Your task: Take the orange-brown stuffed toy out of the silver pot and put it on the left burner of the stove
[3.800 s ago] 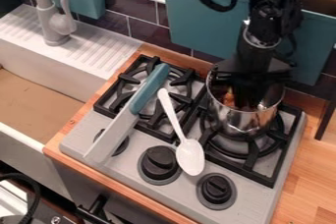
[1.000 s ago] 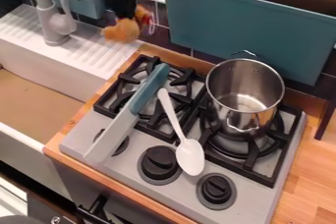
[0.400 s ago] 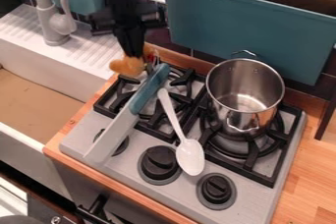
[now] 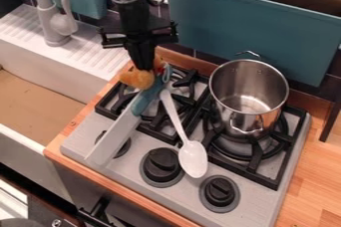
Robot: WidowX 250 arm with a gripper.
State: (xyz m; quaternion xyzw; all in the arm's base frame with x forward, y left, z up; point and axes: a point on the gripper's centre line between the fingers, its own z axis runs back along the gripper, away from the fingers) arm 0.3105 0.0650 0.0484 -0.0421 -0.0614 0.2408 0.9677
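Landmark: stove [image 4: 138, 172] | gripper [image 4: 144, 68] over back left burner [image 4: 118, 102], clamped on orange toy [image 4: 138, 78] by knife's [image 4: 110, 139] teal handle | pot [image 4: 248, 96] on stove's right burner | spoon [image 4: 186, 141] mid-stove

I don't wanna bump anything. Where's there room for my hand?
Bare: the wooden counter beside the stove, nearest the pot, and the ribbed drainboard between faucet and stove. Crowded: the other burner, with gripper, orange thing, knife and spoon.

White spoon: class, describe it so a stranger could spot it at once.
Find the grey stove, right of the sink. Between the blue-handled knife and the steel pot lies the spoon. Unlike them, it is all white, with an oval bowl.
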